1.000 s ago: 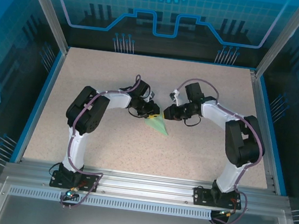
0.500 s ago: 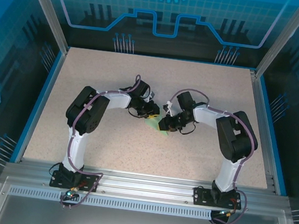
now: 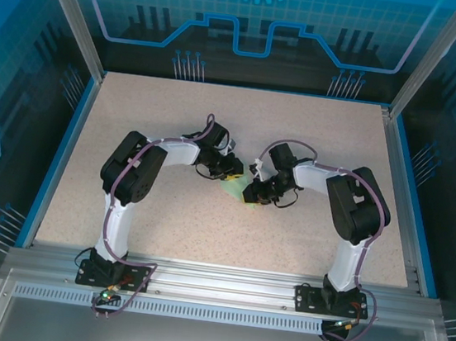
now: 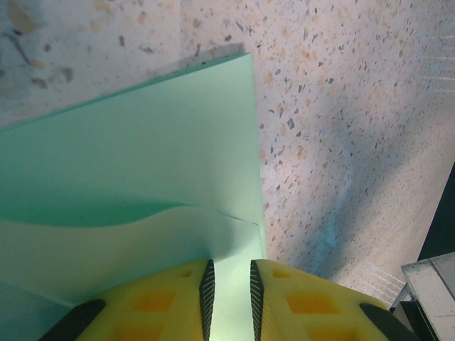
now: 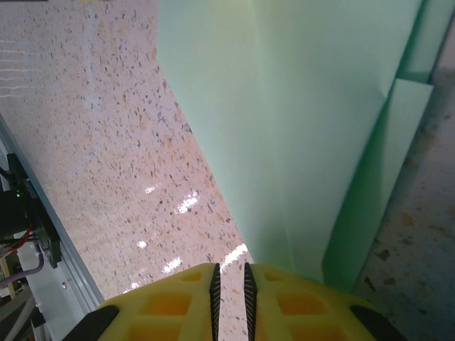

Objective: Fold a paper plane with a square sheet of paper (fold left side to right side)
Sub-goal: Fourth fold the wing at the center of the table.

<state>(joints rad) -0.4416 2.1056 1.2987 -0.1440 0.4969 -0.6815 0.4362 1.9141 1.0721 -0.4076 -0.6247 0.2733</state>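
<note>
Two robot arms meet at the middle of a speckled table [image 3: 162, 229] in the overhead view. A pale mint-green sheet of paper [image 3: 238, 190] lies flat between their tips, mostly hidden. The left gripper [image 3: 229, 171] sits at the sheet's far edge and the right gripper [image 3: 250, 194] at its right edge.

From the left wrist, the left gripper [image 4: 227, 273] has its yellow fingers almost together, with a strip of the sheet of paper [image 4: 142, 163] showing between them. A loose upper layer bows up in a soft wave.

From the right wrist, the right gripper [image 5: 229, 273] shows only a thin slit between its fingers. The sheet of paper [image 5: 298, 106] runs up to one pad, creased along its length. Whether it is nipped there cannot be told.

The sheet looks very light, limp and easy to crumple or slide, so it is probably best held at an edge or corner.

Compared with a second ago, the right arm has moved lower and toward the front over the sheet, covering its pointed end. The left arm holds its place.
</note>
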